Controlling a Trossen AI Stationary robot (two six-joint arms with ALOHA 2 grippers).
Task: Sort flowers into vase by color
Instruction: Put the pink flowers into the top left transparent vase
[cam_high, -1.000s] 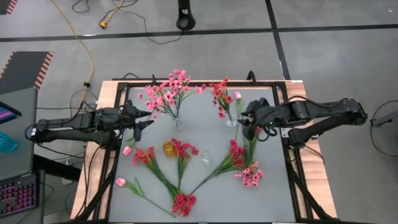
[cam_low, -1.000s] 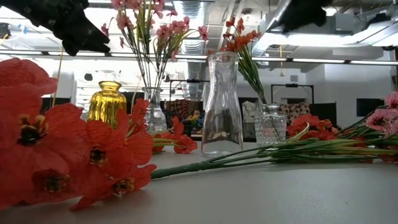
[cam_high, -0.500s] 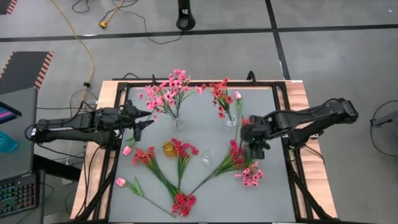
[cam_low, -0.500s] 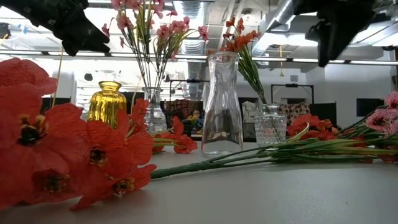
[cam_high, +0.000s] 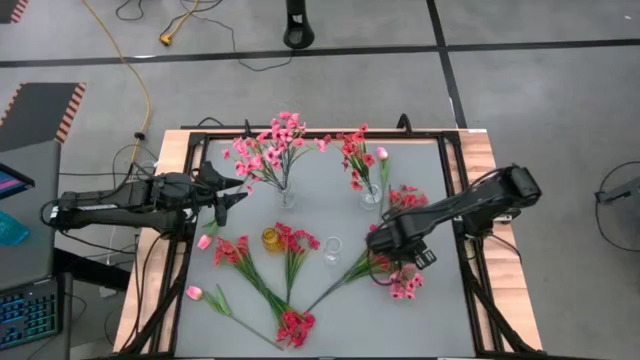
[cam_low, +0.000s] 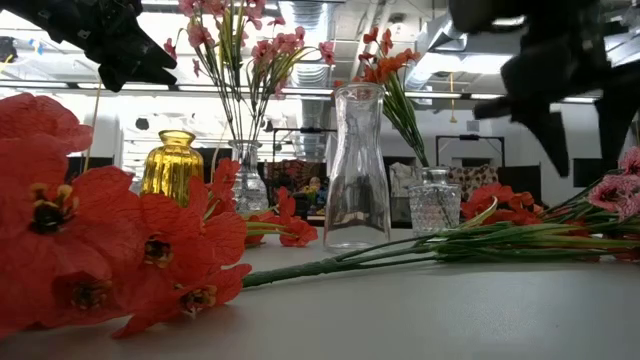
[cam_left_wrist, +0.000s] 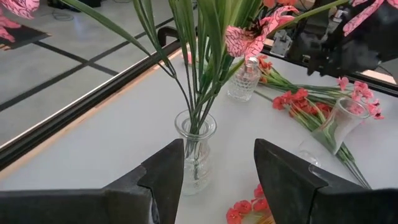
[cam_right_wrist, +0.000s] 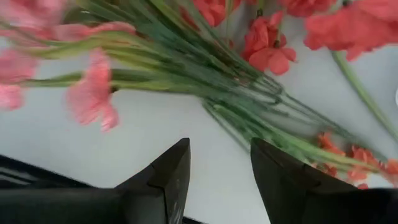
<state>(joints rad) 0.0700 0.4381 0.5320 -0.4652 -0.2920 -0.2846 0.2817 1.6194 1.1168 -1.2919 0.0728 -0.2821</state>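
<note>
Two tools (open), right (cam_high: 385, 243) over flowers (cam_high: 395, 262)

We see a lab or workshop: taped concrete floor (cam_high: 300, 85), trailing yellow cable (cam_high: 140, 75), exposed ceiling ducts (cam_low: 300, 15), framed test table (cam_high: 300, 215).

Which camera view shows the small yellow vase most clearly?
The low view: the yellow vase stands upright, its ribbed glass shown from the side. The high view shows only its top, from above. The left wrist view shows only a bit of it, the right wrist view none.
</note>
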